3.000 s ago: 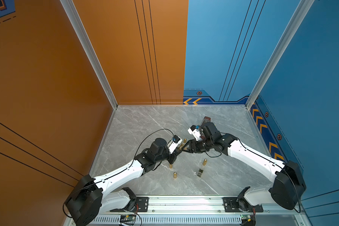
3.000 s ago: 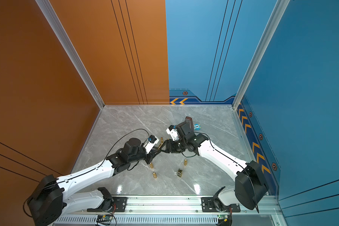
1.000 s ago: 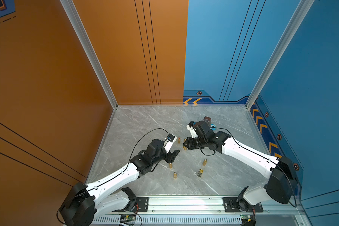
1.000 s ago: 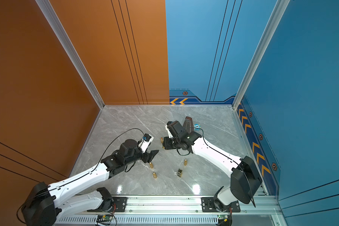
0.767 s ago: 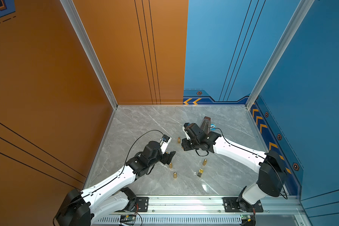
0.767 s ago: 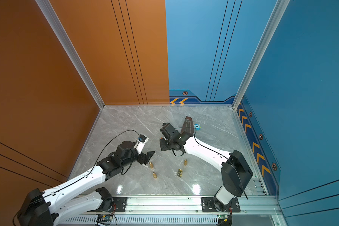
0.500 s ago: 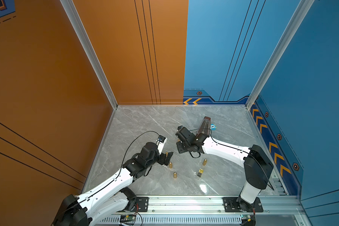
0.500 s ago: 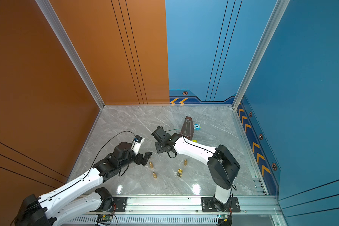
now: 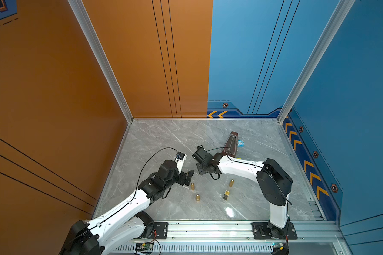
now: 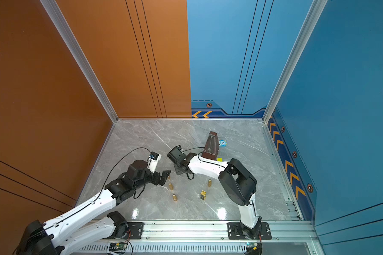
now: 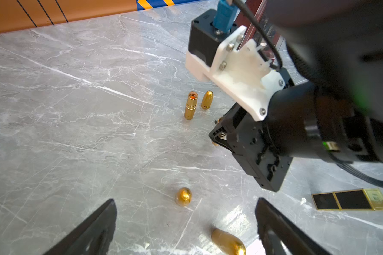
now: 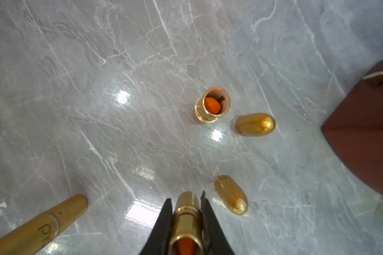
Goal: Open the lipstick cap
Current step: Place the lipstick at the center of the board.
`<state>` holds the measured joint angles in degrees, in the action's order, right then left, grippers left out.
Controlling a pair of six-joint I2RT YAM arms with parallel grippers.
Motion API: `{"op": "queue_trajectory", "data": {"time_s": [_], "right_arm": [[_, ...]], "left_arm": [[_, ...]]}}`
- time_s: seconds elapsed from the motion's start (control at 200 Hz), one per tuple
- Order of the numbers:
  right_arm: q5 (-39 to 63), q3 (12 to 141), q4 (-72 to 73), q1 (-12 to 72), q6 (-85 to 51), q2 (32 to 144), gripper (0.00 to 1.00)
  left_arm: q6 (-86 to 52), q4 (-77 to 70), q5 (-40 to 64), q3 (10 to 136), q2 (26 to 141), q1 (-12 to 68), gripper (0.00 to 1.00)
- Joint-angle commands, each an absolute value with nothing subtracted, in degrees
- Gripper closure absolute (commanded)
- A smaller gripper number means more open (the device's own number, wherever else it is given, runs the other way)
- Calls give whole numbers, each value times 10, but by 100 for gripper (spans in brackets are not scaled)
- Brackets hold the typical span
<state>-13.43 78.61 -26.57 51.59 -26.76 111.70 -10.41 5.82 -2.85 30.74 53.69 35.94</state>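
While the left jaws stand wide, the right jaws clamp an uncapped lipstick.

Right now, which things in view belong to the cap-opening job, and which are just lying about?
Job: open lipstick in shut right gripper; open left gripper; second uncapped lipstick; loose gold caps; closed lipstick.
Lying about: metronome; blue toy clock; black-and-gold case.

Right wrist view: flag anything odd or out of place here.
Nothing spilled or damaged, only loose parts. One gold cap sits beside a standing uncapped lipstick. A second gold cap sits free near the right gripper, which is shut on another open lipstick.
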Motion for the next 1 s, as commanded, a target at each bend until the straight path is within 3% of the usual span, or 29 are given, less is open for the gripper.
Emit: {"op": "queue_trajectory", "data": {"time_s": [0.0,0.561,0.996], "right_arm": [[-160,801,-249,517,-261,1132,84],[-153,799,-218,511,-264,1161,84],[-145,786,-214,512,-260,1158,78]], "left_arm": [[-111,63,-31,295,539,353,1],[-107,50,-23,292,543,352,1],[-104,47,-20,295,542,351,1]]}}
